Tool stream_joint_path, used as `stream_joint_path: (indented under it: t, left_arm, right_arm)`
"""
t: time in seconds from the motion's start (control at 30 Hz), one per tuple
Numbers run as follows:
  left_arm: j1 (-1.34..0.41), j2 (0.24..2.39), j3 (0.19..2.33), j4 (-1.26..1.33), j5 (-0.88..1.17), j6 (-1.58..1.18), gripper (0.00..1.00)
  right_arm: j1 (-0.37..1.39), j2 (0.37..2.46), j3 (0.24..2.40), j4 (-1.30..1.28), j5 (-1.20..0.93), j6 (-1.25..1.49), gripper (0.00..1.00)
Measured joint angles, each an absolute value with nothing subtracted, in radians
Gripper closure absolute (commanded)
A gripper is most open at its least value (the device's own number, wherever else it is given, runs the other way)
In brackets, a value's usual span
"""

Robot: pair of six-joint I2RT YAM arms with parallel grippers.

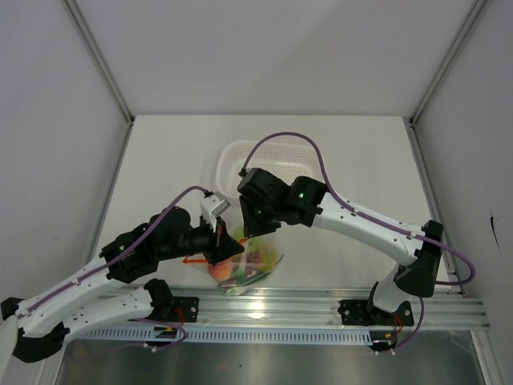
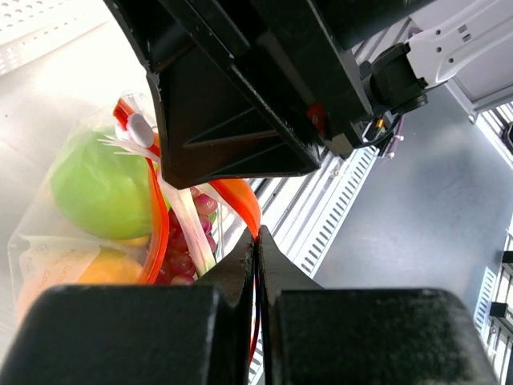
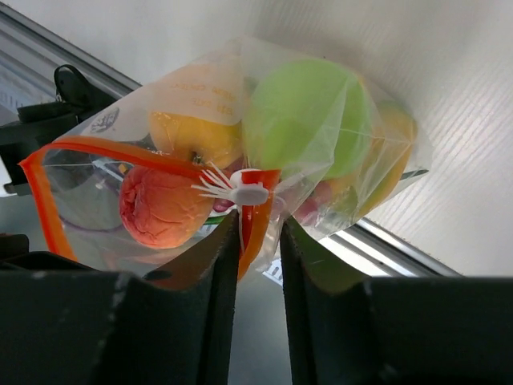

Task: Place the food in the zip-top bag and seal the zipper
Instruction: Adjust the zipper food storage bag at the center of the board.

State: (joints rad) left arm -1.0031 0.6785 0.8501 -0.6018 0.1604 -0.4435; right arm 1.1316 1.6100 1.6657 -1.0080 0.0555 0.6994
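Left of centre in the top view, your left gripper [image 1: 223, 243] is closed tight on the zipper [image 2: 155, 224], the thin orange strip. Just beside it, low in the middle of the frame, is the zip-top bag [image 1: 258, 258], full of food: a green apple [image 3: 309, 112], a peach [image 3: 160, 208], grapes [image 2: 180, 249]. I judge the film soft and slippery, and the load makes it sag, so take hold only on the stiffer strip. To the right, your right gripper [image 3: 260, 241] stands narrow around this strip, just under the white slider [image 3: 244, 192]. Whether it really pinches, I cannot tell.
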Motion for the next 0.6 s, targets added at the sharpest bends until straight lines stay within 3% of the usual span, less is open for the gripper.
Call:
stream_joint_path:
  t: [0.13,0.23,0.27,0.33,0.43,0.6]
  left_arm:
    - [-1.003,0.694,0.85,-0.605,0.16,-0.44,0.98]
    - [-1.004,0.699,0.851,-0.616,0.156,-0.431,0.73]
    - [-1.004,0.699,0.853,-0.623,0.146,-0.426,0.53]
    - [-1.005,0.691,0.862,-0.639,0.116,-0.416,0.31]
    - [-1.006,0.664,0.887,-0.673,0.054,-0.418,0.22]
    - [-1.006,0.639,0.981,-0.727,-0.086,-0.416,0.18]
  right_arm:
    - [1.132,1.607,1.639,-0.994,0.047,0.706,0.91]
    - [1.134,1.592,1.614,-0.982,0.045,0.707,0.98]
    - [1.134,1.581,1.6,-0.974,0.044,0.707,0.98]
    - [1.135,1.544,1.557,-0.96,0.044,0.707,0.98]
    - [1.14,1.464,1.477,-0.937,0.043,0.705,0.98]
    - [1.151,1.36,1.382,-0.906,0.04,0.678,1.0]
